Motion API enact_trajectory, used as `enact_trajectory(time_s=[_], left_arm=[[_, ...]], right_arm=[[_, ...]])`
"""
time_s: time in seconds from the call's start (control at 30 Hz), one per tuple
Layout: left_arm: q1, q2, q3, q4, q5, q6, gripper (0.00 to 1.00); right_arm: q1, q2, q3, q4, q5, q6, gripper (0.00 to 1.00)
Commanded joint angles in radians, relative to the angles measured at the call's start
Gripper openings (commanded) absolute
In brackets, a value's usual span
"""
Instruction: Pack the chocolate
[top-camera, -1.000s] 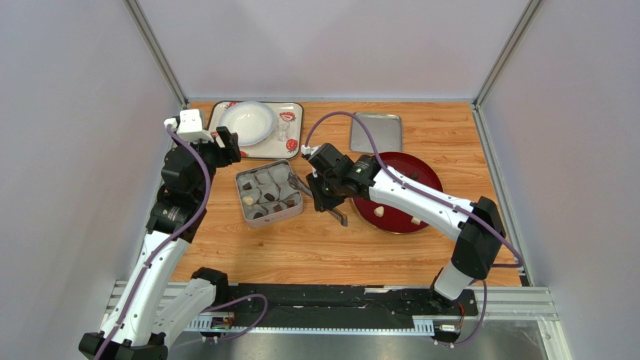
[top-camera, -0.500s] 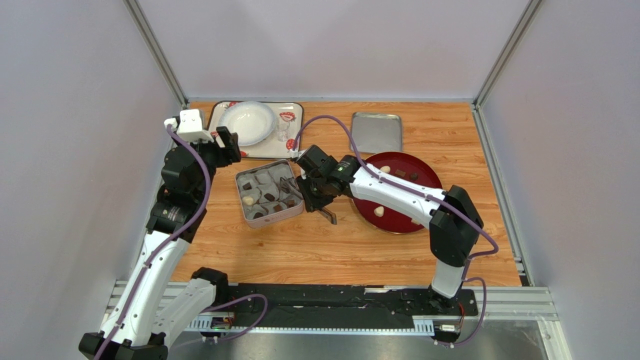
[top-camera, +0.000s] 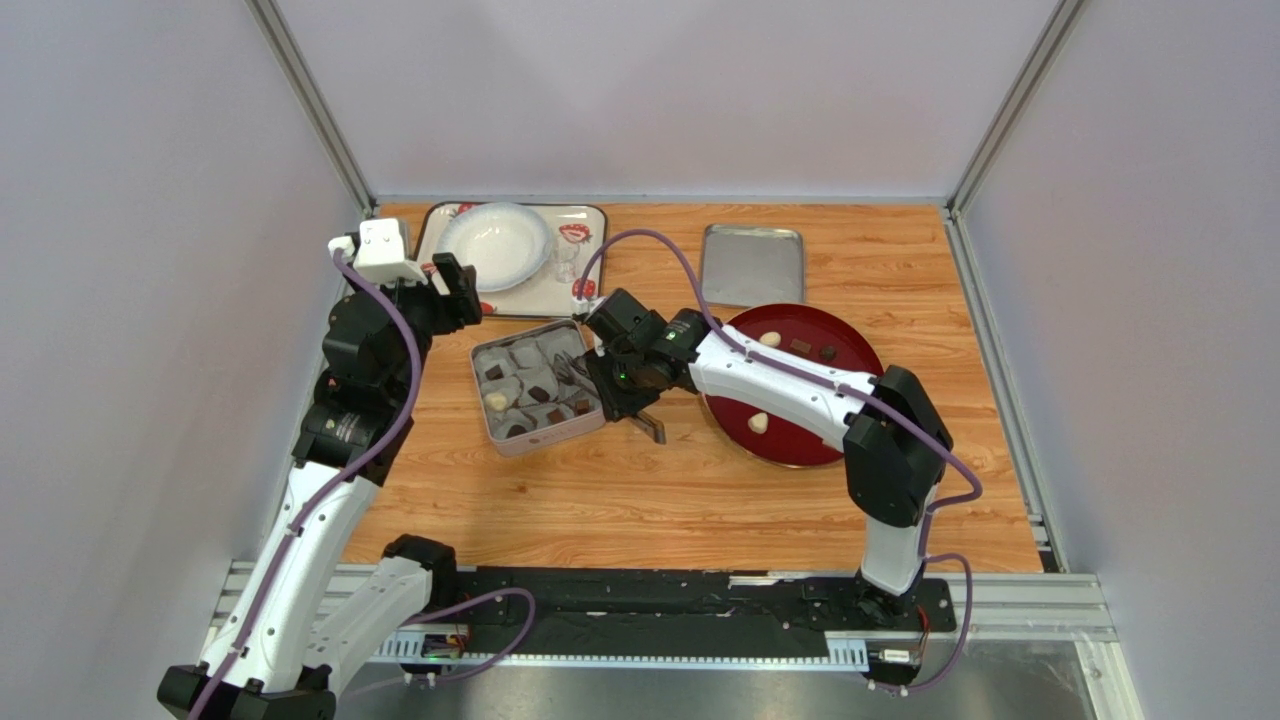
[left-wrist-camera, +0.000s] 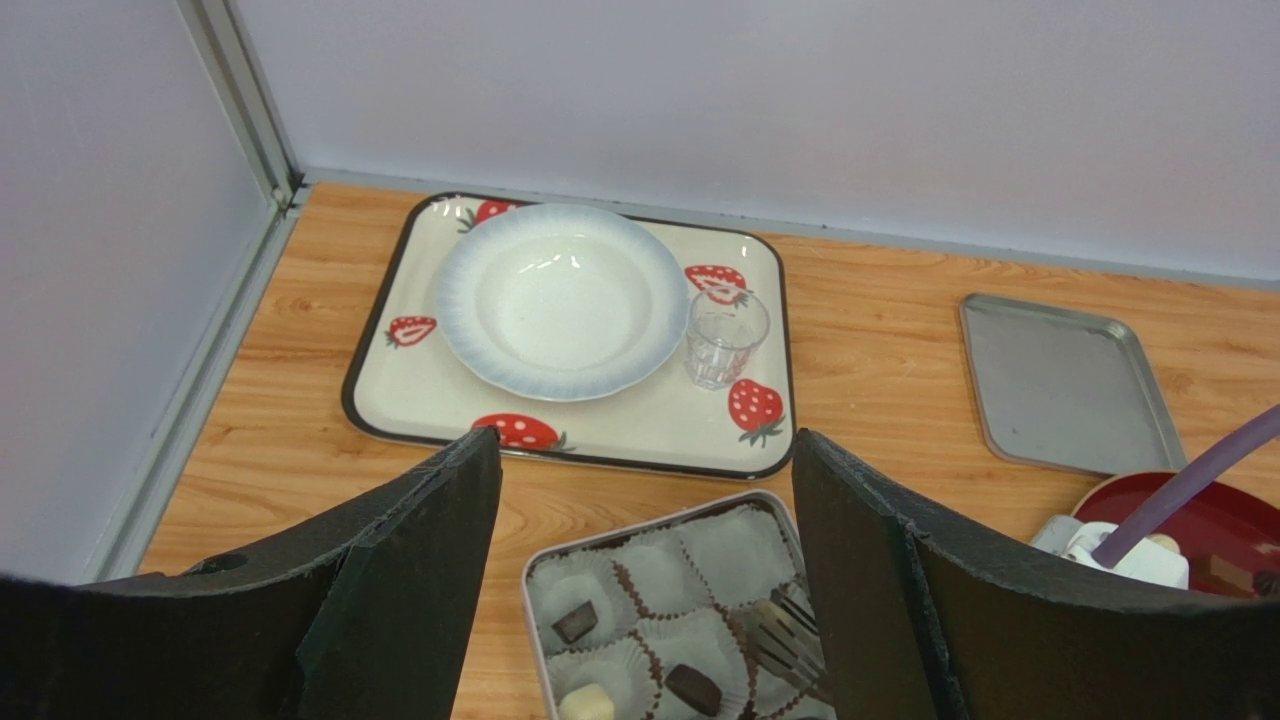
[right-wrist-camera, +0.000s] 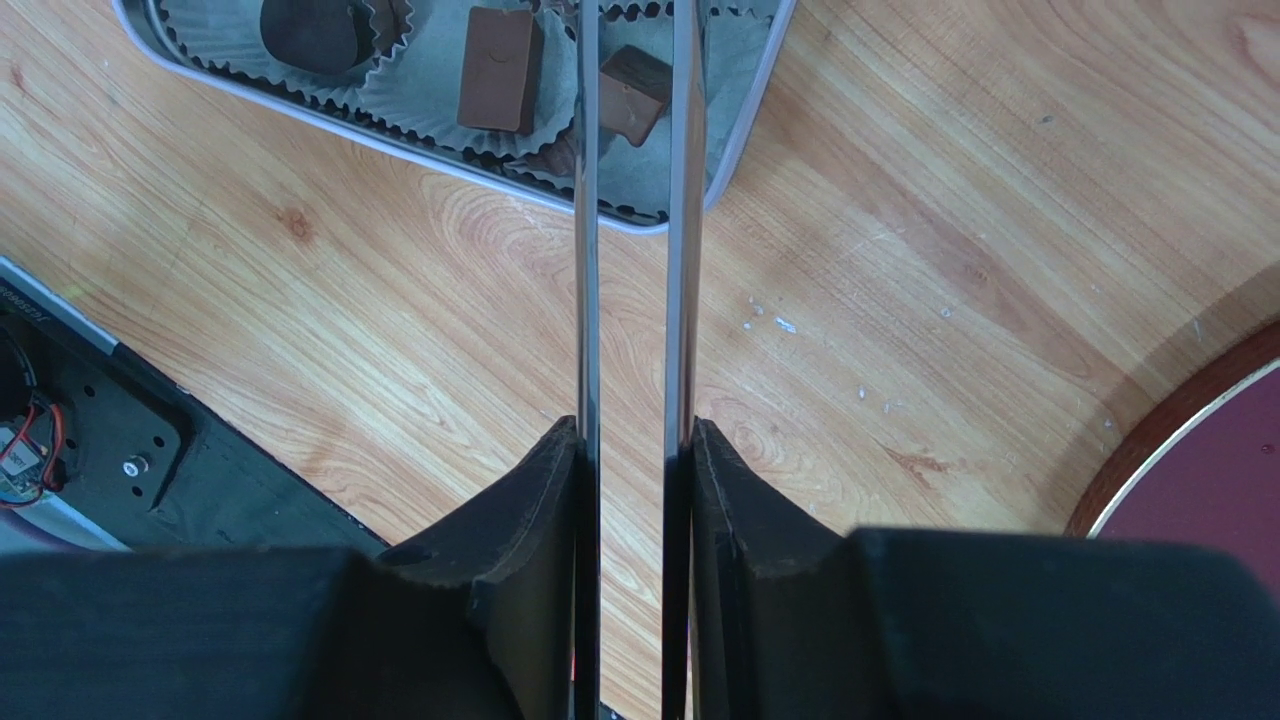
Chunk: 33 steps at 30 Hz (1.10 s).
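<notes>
A silver tin (top-camera: 480, 393) lined with white paper cups holds several pieces of chocolate (top-camera: 537, 393), dark ones and a cream one (top-camera: 495, 401). More chocolate (top-camera: 759, 423) lies on the red plate (top-camera: 819, 443). My right gripper (top-camera: 616, 378) (right-wrist-camera: 631, 450) is shut on metal tongs (right-wrist-camera: 586, 225), whose forked tips (left-wrist-camera: 781, 638) reach into the tin's right side. A brown square (right-wrist-camera: 634, 93) sits in a cup between the two blades; I cannot tell whether it is pinched. My left gripper (top-camera: 451, 293) (left-wrist-camera: 643, 450) hangs open above the tin's far edge, holding nothing.
A strawberry-patterned tray (top-camera: 579, 293) at the back left carries a white bowl (top-camera: 493, 245) and a small glass (left-wrist-camera: 724, 333). A flat metal tray (top-camera: 753, 264) lies at the back centre. Grey walls close in both sides.
My right arm has swung left from the red plate's edge, bringing the tongs over the tin's right side. The left arm has stayed still.
</notes>
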Motion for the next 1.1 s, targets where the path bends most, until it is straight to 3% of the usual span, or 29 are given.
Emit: enact_trajectory(time_s=[0.0,0.6,1.07], left_arm=[[0.008,-0.011,0.045,0.012,-0.001,0.001,0.79],[0.008,-0.019,0.043,0.011,-0.003,0.001,0.79],[0.008,-0.020,0.043,0.011,-0.001,-0.001,0.79]], right_arm=[[0.006,0.010,0.054,0.048,0.012,-0.012,0.29],[0.006,0.003,0.063,0.051,0.021,-0.001,0.45],[0.005,-0.105,0.083,0.002,0.036,-0.018,0.45]])
